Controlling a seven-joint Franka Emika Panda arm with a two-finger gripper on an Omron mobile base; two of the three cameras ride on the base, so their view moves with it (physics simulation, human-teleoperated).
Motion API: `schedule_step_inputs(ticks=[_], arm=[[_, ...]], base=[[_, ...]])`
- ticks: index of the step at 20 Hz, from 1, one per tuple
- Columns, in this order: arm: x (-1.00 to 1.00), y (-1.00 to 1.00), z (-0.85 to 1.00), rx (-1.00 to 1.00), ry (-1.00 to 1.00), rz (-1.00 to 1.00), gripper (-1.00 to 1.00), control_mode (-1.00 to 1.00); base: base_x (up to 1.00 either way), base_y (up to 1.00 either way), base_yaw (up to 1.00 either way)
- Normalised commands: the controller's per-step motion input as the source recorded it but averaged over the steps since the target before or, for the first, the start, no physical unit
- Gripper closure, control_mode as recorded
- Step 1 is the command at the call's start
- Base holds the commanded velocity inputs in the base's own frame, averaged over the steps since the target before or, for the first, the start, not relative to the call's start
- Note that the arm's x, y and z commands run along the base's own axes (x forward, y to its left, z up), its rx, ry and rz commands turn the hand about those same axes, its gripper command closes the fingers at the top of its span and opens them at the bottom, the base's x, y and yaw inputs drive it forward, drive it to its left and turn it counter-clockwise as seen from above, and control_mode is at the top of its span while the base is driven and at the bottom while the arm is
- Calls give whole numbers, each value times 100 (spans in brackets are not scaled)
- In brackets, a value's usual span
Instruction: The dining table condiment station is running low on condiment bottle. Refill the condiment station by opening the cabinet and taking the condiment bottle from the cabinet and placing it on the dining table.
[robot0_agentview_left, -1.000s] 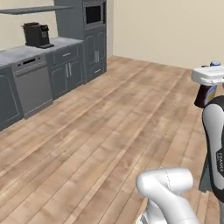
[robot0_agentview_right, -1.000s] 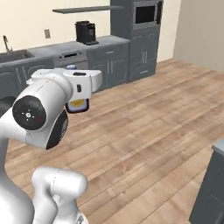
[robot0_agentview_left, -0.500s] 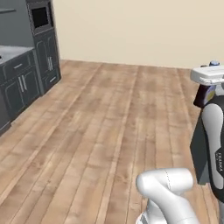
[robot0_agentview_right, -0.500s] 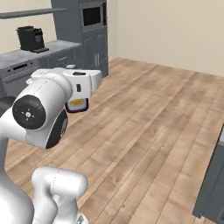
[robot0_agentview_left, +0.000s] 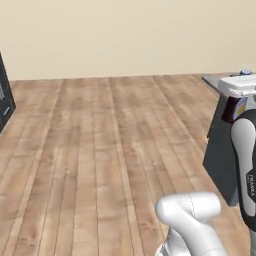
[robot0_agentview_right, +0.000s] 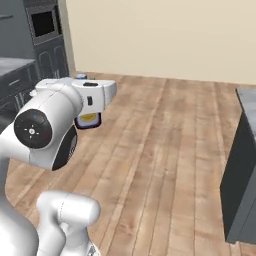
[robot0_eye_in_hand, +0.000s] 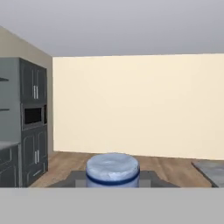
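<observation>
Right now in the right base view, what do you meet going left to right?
Dark oven cabinet → robot arm → end effector holding the condiment bottle → bare wood floor → dining table at the right edge.

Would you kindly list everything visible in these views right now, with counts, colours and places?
condiment bottle: one, dark maroon with pale label and lilac cap, held under the hand, above the floor.
dining table: one, dark grey base, at the right edge of the right base view.
tall cabinets with built-in oven: one run, dark grey, far left by the wall.
floor: brown wood planks.
wall: cream, behind.
gripper: one, white, shut on the bottle.
</observation>
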Motion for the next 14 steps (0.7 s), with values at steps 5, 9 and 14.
schedule_step_inputs(ticks=[5, 9, 14], arm=[[0, 0, 0, 0, 0, 0, 100, 100], [0, 0, 0, 0, 0, 0, 100, 100], [0, 0, 0, 0, 0, 0, 100, 100]], base=[[97, 98, -53], [100, 93, -51], [100, 94, -51]])
